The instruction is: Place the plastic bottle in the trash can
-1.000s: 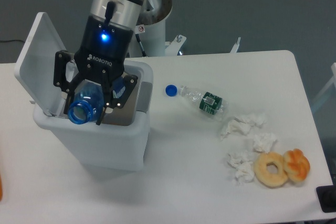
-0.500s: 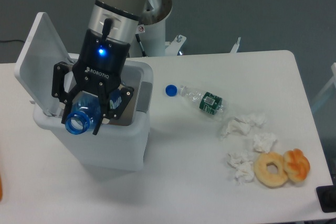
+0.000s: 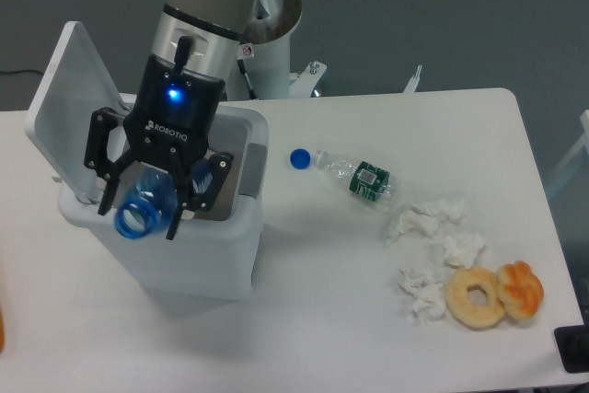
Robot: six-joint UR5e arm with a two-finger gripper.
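Observation:
The plastic bottle is small and translucent blue, its round open mouth facing the camera. It sits between the spread fingers of my gripper, just over the open top of the trash can. The fingers stand apart from the bottle's sides, so the gripper is open and the bottle looks slightly blurred. The trash can is a white rectangular bin at the left of the table, with its flat white lid tilted up at its left side.
A loose blue cap and a clear crushed bottle with a green label lie right of the bin. Crumpled white tissues and a doughnut and a bun lie at the front right.
The gripper has sunk a little lower and to the left over the bin. Its fingers have spread wider, loosening their hold on the blue bottle.

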